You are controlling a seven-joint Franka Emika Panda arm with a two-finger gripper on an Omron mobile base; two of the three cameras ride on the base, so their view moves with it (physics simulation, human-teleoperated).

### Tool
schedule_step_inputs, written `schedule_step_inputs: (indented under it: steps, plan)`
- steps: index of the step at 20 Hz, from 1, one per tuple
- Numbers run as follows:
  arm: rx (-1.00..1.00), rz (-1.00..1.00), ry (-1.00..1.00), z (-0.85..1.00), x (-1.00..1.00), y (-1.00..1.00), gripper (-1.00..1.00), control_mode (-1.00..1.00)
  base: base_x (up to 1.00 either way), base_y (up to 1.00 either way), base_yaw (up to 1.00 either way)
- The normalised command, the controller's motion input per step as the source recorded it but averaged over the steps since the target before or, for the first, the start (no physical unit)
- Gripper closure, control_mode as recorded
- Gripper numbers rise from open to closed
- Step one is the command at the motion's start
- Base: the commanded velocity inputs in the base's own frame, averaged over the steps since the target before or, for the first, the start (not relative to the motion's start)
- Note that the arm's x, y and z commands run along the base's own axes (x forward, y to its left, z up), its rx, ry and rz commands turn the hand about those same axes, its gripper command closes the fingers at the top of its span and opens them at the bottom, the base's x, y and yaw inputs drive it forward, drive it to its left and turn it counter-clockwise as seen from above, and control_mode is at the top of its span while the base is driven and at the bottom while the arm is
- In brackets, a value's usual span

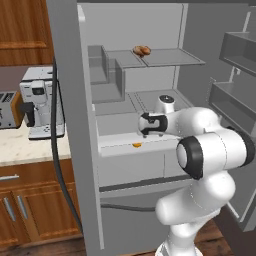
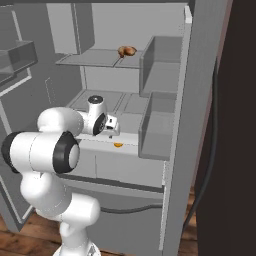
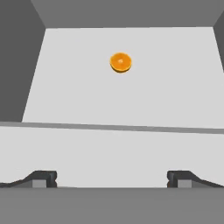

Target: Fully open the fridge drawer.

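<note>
Fridge drawer (image 1: 131,167) low in the open fridge (image 1: 75,125), pulled out a little way, whitish rim showing above its flat front. Inside the drawer, one orange (image 3: 120,62) lying on the pale floor, well apart from the walls. End effector (image 3: 112,179) hanging just above the drawer, looking down into it, fingers spread wide, gripping nothing. On the upper shelf (image 1: 170,56), a brown pastry (image 1: 142,50) toward the shelf's back. Dark grey door racks (image 1: 239,50) on the open door at right. Beside the fridge, on the desk (image 1: 20,147), a coffee machine (image 1: 42,102) and a toaster (image 1: 7,110)
</note>
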Motion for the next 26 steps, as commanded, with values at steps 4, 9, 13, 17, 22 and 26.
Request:
schedule_step_inputs:
  steps: [4,9,13,17,22,26]
  plan:
    - [0.0,0.0,0.0,-0.22,0.2,0.0,-1.0,-1.0,0.0,0.0,0.0]
    - [0.0,0.0,0.0,-0.23,0.16,0.0,-1.0,-1.0,0.0,0.0,0.0]
    - [0.0,0.0,0.0,-0.26,0.01,0.0,-1.0,-1.0,0.0,0.0,0.0]
    - [0.0,0.0,0.02,-0.34,-0.3,0.0,-1.0,-1.0,0.0,0.0,0.0]
    - [0.0,0.0,0.11,-0.44,-0.89,-0.06,-1.0,-1.0,0.0,0.0,0.0]
    - [0.0,0.0,0.15,-0.46,-1.0,-0.16,-1.0,-1.0,0.0,0.0,0.0]
